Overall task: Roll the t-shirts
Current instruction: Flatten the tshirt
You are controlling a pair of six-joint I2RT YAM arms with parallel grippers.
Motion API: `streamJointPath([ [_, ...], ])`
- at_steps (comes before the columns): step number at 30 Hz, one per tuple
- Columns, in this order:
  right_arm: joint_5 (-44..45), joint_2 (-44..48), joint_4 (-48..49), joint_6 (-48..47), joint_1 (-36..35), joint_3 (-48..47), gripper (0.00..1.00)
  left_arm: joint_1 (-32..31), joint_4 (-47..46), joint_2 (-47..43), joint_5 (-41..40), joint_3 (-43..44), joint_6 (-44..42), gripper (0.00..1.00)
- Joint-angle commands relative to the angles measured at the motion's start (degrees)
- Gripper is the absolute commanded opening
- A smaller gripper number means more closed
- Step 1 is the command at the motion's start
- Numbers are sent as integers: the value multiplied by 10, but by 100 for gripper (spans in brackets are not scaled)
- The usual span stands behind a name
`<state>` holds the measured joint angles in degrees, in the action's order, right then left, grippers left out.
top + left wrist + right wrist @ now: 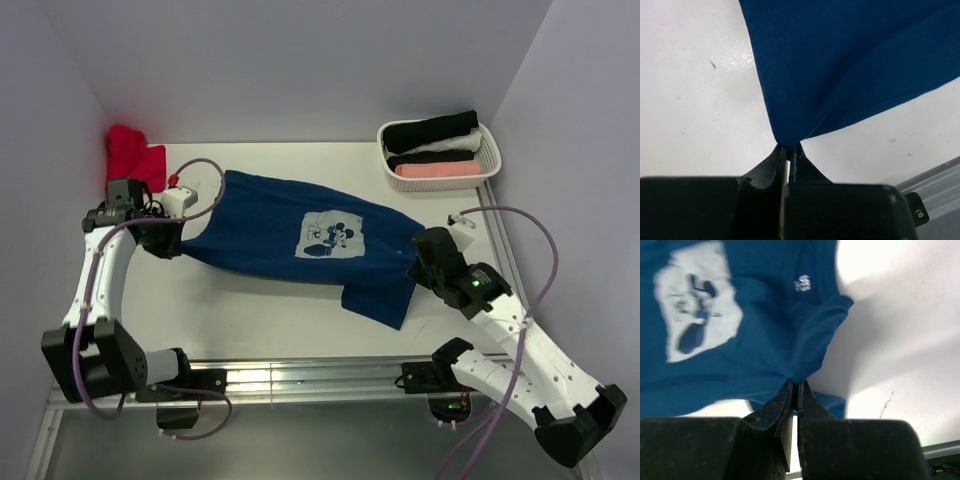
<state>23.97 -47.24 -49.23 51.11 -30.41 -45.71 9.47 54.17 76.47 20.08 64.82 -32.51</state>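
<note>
Red tee (130, 155) lies crumpled just behind left claw (789, 148), by the wall. Left arm (100, 280): forearm runs up the left side, wrist bent inward, jaws clenched on a corner of navy tee (270, 230). Navy tee is held up off table (250, 320) btwn both claws, long axis far-left to near-right, neck end toward right claw (796, 384). Pale cartoon print (332, 236) faces up. Neck mark (801, 283) just ahead of right claw, unreadable. Right arm (520, 340): angled in from near-right, wrist raised, jaws pinched on tee's edge. Basket (490, 160) beyond right claw w/ black roll (432, 130), white roll (450, 148), pink roll (437, 170).
</note>
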Motion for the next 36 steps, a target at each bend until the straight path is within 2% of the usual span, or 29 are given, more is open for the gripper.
streamJointPath([
  [1,1,45,-25,-37,-9,-76,0,5,41,-86,34,0,-19,0],
  [5,4,56,-38,-63,-37,-170,0,11,41,-177,68,13,5,0],
  [7,5,45,-33,-79,-50,-230,0,14,58,-182,95,38,28,0],
  [10,6,18,-23,-116,-54,-298,0,17,32,-206,124,79,77,0],
  [18,-27,-28,29,-188,-55,-408,0,17,-47,-246,103,192,227,0],
  [22,-30,-120,37,-229,-55,-503,0,17,-110,-229,52,212,284,0],
  [27,-58,-262,55,-279,-48,-625,0,17,-127,-83,78,275,297,0],
  [33,-145,-477,109,-331,17,-809,0,17,-223,123,81,403,313,0],
  [36,-163,-628,139,-360,46,-980,0,15,-262,232,59,513,343,0],
])
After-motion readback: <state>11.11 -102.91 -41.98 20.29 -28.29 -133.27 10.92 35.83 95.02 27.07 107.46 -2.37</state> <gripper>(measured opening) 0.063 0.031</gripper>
